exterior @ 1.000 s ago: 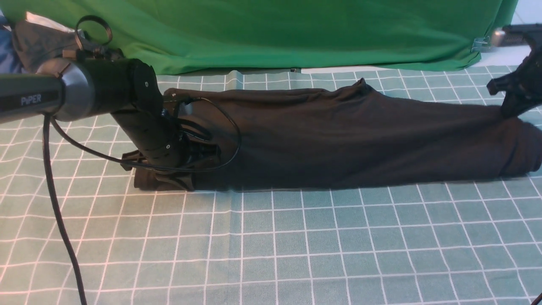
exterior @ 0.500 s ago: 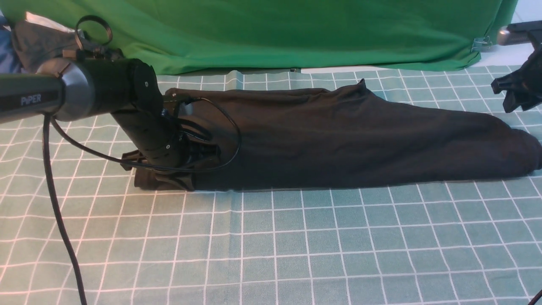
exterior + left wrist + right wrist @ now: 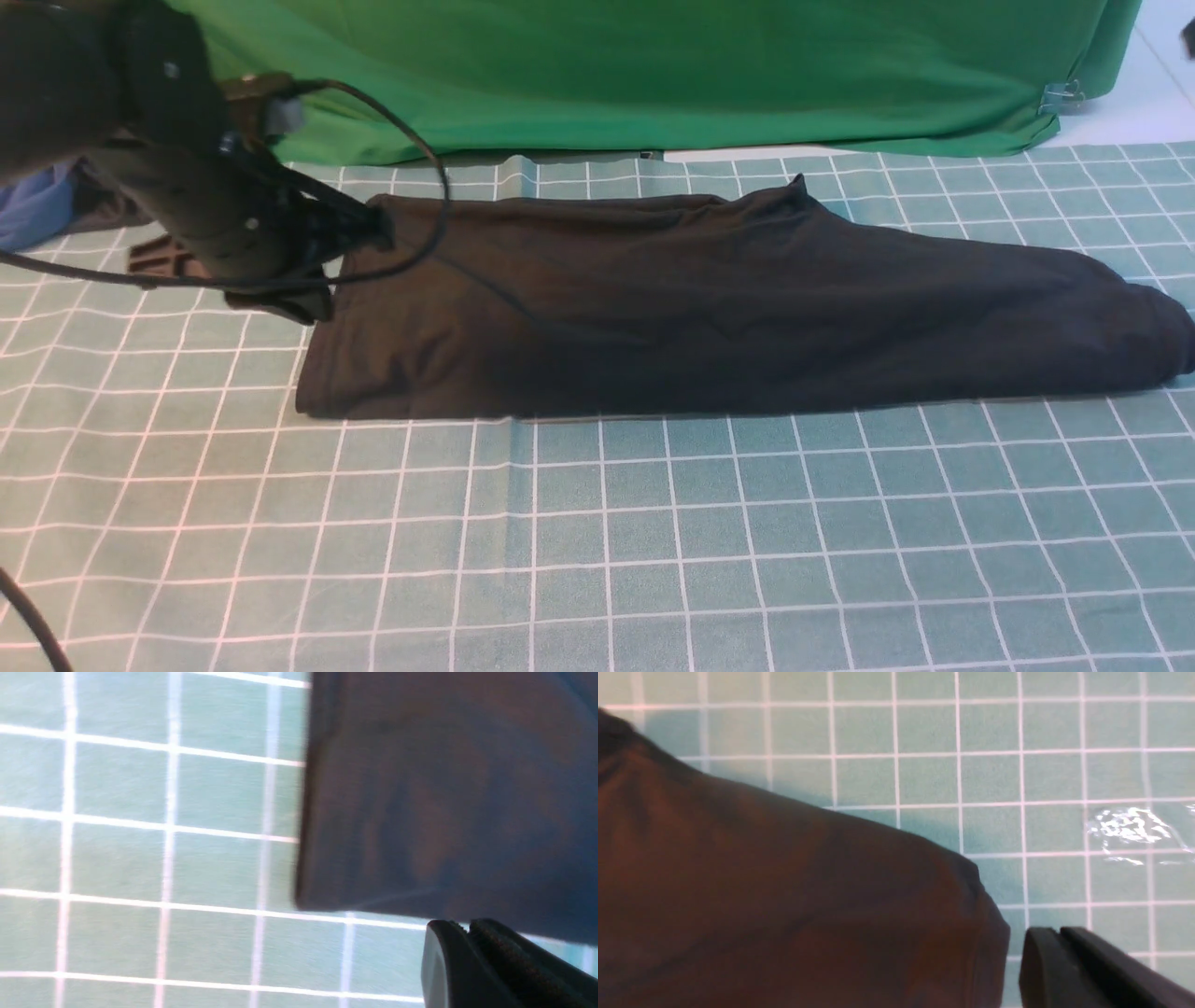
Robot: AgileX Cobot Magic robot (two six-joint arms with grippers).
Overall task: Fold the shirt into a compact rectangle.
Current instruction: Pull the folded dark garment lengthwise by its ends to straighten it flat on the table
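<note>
Shirt (image 3: pixel 709 308) folded long on checked cloth (image 3: pixel 653 523), left pincer (image 3: pixel 467 926) pressed together empty, right pincer (image 3: pixel 1059 931) likewise

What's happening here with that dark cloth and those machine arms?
A two-armed robot is folding a black shirt on a checked tablecloth. The shirt lies flat as a long folded band, not yet a compact rectangle. The left arm hovers by its left end and the right arm is near the other end; both sets of jaws are shut, holding nothing.

High front view, wrist views close above shirt (image 3: pixel 709 299)
</note>
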